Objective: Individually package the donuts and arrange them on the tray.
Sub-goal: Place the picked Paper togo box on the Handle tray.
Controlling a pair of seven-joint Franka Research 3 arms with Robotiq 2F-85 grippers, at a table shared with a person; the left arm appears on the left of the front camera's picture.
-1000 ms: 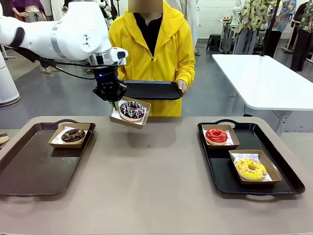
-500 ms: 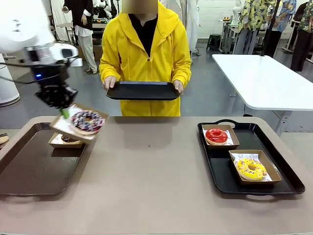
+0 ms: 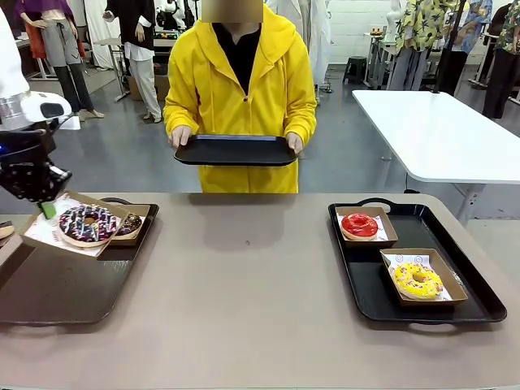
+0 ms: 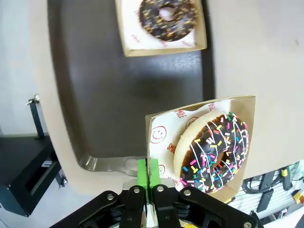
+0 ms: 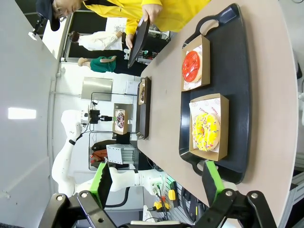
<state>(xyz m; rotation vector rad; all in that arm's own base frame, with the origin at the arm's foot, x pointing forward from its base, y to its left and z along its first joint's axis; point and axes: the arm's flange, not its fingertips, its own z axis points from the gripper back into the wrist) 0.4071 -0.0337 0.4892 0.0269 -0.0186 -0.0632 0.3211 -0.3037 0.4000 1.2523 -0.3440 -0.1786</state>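
The left gripper (image 3: 47, 207) hangs over the near-left tray (image 3: 57, 284), its green-padded fingers (image 4: 142, 173) pinched tight on the rim of a shallow cardboard box (image 3: 45, 236) that carries the sprinkled donut (image 3: 87, 223). In the left wrist view the fingers clamp the box's edge and paper liner, with the donut just beside them, not touching the pads. The box tilts in the air above the tray's far end, overlapping a second box (image 3: 140, 213) that sits flat on the tray and holds a dark chocolate donut (image 3: 128, 225).

The held donut is a ring with dark purple-brown glaze, white drizzle lines and scattered pink, blue, yellow and orange sprinkles, its pale dough showing along one side; it rests on white paper printed with red smiley faces.

On the black tray (image 3: 479, 301) at the right of the table (image 3: 252, 309), a glossy red donut (image 3: 359, 225) sits in a box at the far end and a yellow sprinkled donut (image 3: 418, 280) in a box nearer the robot. The right gripper (image 5: 156, 183) is seen in its own wrist view well above that tray, fingers spread wide and holding nothing.

Across the table a person in a yellow hooded jacket (image 3: 244, 81) holds a small black tray (image 3: 236, 150) level with both hands.
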